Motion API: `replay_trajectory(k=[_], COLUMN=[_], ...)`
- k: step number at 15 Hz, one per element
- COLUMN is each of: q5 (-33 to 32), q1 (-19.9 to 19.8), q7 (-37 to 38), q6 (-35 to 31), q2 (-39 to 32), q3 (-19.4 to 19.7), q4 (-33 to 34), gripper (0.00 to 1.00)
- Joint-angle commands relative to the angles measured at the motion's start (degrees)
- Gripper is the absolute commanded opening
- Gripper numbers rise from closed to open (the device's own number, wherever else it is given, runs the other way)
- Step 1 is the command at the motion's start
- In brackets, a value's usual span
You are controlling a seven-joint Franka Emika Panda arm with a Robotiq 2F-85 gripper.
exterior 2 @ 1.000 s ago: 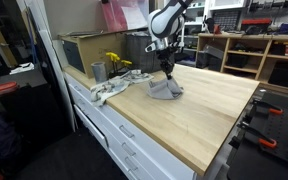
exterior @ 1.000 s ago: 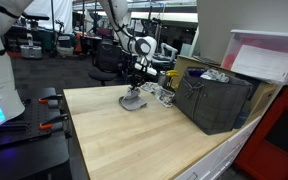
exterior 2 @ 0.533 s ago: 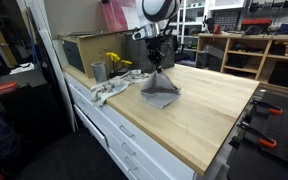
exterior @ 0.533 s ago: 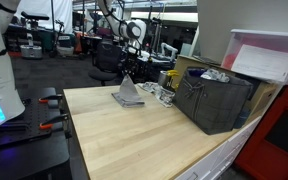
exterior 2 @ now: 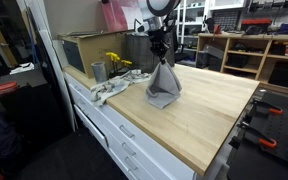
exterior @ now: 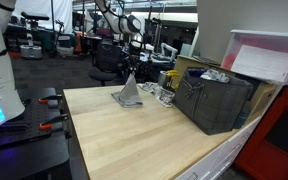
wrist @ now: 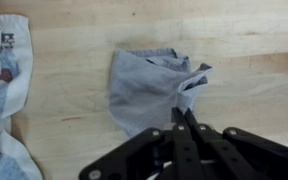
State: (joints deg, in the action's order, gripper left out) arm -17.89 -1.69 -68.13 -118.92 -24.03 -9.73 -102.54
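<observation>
A grey cloth (exterior 2: 164, 85) hangs in a cone from my gripper (exterior 2: 160, 58), its lower folds still resting on the wooden tabletop (exterior 2: 214, 105). In an exterior view the same grey cloth (exterior: 130, 92) is pulled up under the gripper (exterior: 132, 66). In the wrist view the grey cloth (wrist: 146, 88) spreads below, and the gripper (wrist: 181, 112) is shut on a pinched peak of it, the fingers pressed together.
A dark bin (exterior: 216, 98) holding things stands on the table near a white-lidded box (exterior: 266, 55). A crumpled white printed cloth (exterior 2: 109, 90) and a metal cup (exterior 2: 98, 71) beside yellow things (exterior 2: 115, 62) lie by the table edge. White printed cloth (wrist: 2, 80) shows in the wrist view.
The gripper has risen with the cloth pinched in it, drawing the cloth from a flat heap into a tall cone. The cloth has also shifted a little across the table.
</observation>
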Motion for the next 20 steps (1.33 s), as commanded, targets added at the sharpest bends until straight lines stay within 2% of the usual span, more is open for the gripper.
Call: replay_trajectory(k=[1, 5, 11, 12, 14, 18, 20], q5=[-6.71, -14.44, -19.71, -20.48, -21.95, -24.24, -21.46], q1=[0.75, 2.44, 7.10, 7.90, 8.77, 7.91, 6.18], q7=[-5.77, -5.52, -5.11, -5.37, -6.17, -7.08, -4.58], q6=[-1.08, -2.11, -3.84, -4.00, -5.09, -11.61, -12.94], q2=[-0.13, -0.85, -0.44, -0.27, 0.28, 1.73, 2.27], q3=[3.67, 4.55, 2.15, 1.74, 0.92, 0.96, 1.48], q4=[1.10, 3.74, 4.87, 4.69, 4.04, 1.55, 1.27], gripper=[0.01, 0.01, 0.01, 0.27, 0.35, 0.66, 0.81])
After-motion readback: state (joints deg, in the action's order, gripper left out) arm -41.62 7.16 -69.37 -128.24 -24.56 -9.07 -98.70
